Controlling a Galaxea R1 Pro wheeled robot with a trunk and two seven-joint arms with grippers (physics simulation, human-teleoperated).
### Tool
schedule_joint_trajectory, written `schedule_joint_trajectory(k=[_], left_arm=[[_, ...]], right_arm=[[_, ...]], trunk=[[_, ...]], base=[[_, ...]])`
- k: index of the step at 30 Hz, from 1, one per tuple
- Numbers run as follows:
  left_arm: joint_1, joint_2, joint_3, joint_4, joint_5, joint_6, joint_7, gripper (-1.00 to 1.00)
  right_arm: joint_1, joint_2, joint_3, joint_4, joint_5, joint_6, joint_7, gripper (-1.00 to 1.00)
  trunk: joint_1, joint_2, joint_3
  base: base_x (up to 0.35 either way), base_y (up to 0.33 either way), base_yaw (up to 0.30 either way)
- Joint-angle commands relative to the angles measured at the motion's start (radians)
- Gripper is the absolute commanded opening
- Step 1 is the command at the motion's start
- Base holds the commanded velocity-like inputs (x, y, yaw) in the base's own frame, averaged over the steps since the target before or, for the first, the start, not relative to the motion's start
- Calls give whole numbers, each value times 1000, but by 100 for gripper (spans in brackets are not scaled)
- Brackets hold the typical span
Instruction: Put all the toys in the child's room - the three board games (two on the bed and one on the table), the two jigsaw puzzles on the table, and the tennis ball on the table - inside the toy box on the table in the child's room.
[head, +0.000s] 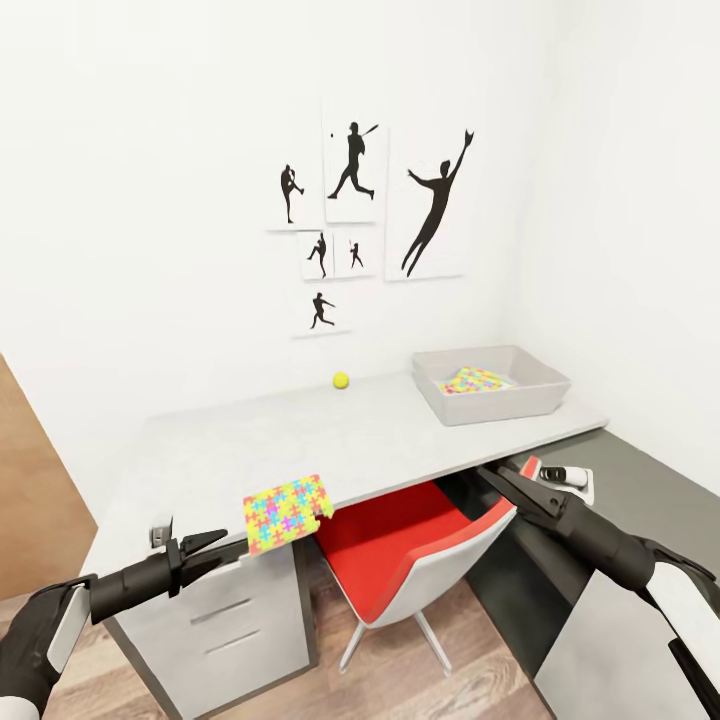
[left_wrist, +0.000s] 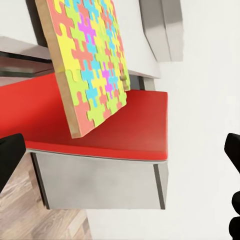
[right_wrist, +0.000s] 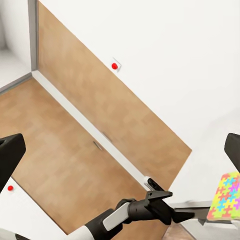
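At the near edge of the pale white-grey counter (head: 400, 440), the thin squarish multicoloured jigsaw sheet (head: 287, 512) overhangs above the red chair seat (head: 400, 550); my left tool (head: 212, 545) sits open just beside it and my right tool (head: 500, 482) is open too, both holding nothing. I judge it light, stiff and flat with a brown backing edge (left_wrist: 60, 85), so I'd pinch the overhanging edge across its thickness. A second sheet (head: 476, 380) lies in the pale grey tray (head: 500, 405); the small yellow-green ball (head: 341, 380), likely to roll, waits near the wall.
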Motion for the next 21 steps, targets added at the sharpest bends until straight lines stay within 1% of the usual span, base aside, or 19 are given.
schedule_joint_trajectory(k=[1,13,21], left_arm=[[-1,0,1,0,1,6,-2,100],[0,0,1,0,1,6,-2,100],[0,0,1,0,1,6,-2,100]], right_arm=[[-1,0,0,0,-5,6,0,100],[0,0,0,0,-5,6,0,100],[0,0,0,0,-7,9,0,100]], trunk=[[4,-8,-4],[50,-92,-42],[50,-92,-42]], base=[[0,0,0],[0,0,0],[0,0,0]])
